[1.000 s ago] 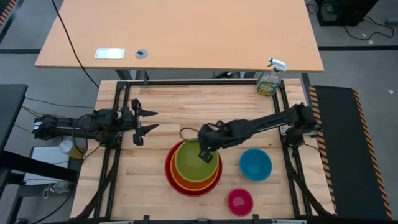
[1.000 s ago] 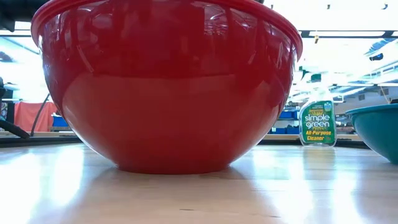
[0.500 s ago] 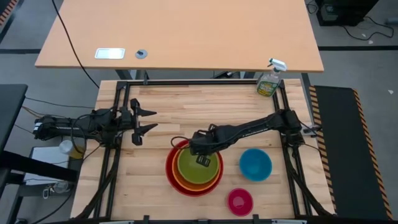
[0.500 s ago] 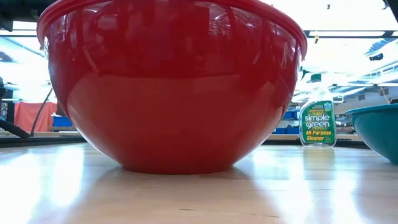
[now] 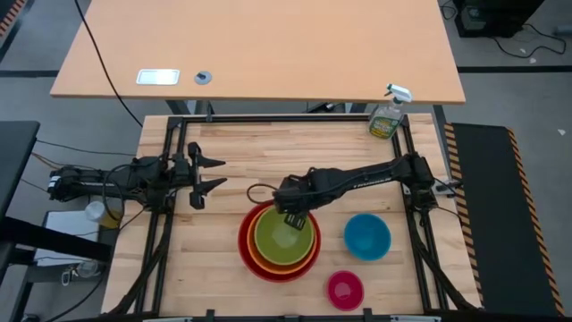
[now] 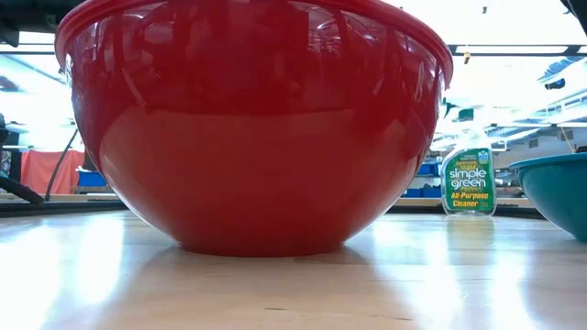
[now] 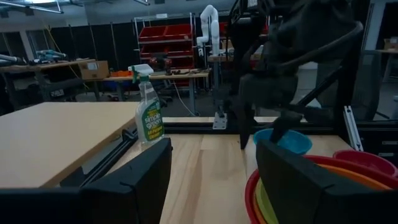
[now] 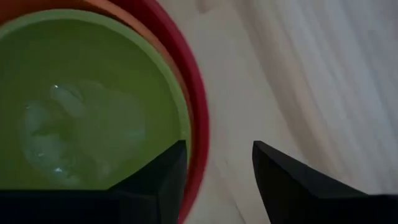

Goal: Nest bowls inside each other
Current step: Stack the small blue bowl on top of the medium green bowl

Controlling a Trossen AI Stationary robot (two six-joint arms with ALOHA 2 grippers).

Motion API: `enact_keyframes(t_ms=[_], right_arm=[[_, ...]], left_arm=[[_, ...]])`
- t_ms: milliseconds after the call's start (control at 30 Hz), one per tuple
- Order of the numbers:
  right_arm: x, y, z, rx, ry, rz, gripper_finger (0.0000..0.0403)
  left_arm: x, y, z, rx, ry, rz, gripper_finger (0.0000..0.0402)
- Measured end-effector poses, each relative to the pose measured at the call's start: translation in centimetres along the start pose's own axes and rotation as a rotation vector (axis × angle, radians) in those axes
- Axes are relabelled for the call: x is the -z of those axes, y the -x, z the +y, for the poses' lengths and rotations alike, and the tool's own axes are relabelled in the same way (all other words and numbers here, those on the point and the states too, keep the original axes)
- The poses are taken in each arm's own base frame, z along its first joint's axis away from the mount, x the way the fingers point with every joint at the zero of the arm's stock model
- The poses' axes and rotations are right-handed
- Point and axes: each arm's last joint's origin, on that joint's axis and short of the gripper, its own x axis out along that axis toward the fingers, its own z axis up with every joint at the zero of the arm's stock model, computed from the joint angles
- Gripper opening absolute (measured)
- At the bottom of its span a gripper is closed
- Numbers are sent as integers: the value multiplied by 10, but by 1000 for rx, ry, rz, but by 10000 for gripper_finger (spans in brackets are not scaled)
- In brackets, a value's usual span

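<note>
The large red bowl (image 5: 279, 241) stands on the table with the orange bowl (image 5: 308, 255) inside it and the lime green bowl (image 5: 282, 236) inside that. The blue bowl (image 5: 367, 236) and the small magenta bowl (image 5: 345, 289) stand on their bases to the right. My right gripper (image 5: 293, 217) hangs open, pointing down, just above the stack's far rim. In the right wrist view one finger is over the bowls' rims (image 8: 186, 124) and the other over bare table. My left gripper (image 5: 210, 174) waits open and level at the table's left.
A green spray bottle (image 5: 388, 114) stands at the table's far right corner. A black frame rail (image 5: 286, 117) runs along the far edge and down both sides. Bare wood lies left of the stack and between the stack and the far rail.
My right gripper has opened and let go of the lime green bowl. It has then drawn back toward the far edge, tipping steeper. The green bowl now sits level in the orange one. The stack has shifted slightly.
</note>
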Motion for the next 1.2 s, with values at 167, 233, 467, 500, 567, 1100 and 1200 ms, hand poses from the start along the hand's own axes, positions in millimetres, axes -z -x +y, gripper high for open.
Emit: enact_keyframes(t_ms=[167,233,467,500,567,1100,1200], right_arm=[[10,2,-6,103,23,64,188],[16,-3,-9,143,42,121,188],[44,1,-28,198,41,235,189],[51,4,-32,187,29,257,189],[65,9,-41,164,-13,289,189],[163,-30,-77,78,-14,421,191],[167,-40,-76,62,-20,466,196]], left_arm=[[1,0,0,2,5,8,238],[1,0,0,3,18,12,238],[2,0,0,3,33,25,238],[3,0,0,4,32,26,238],[3,0,0,4,31,28,238],[3,0,0,4,38,35,238],[4,0,0,4,36,44,238]])
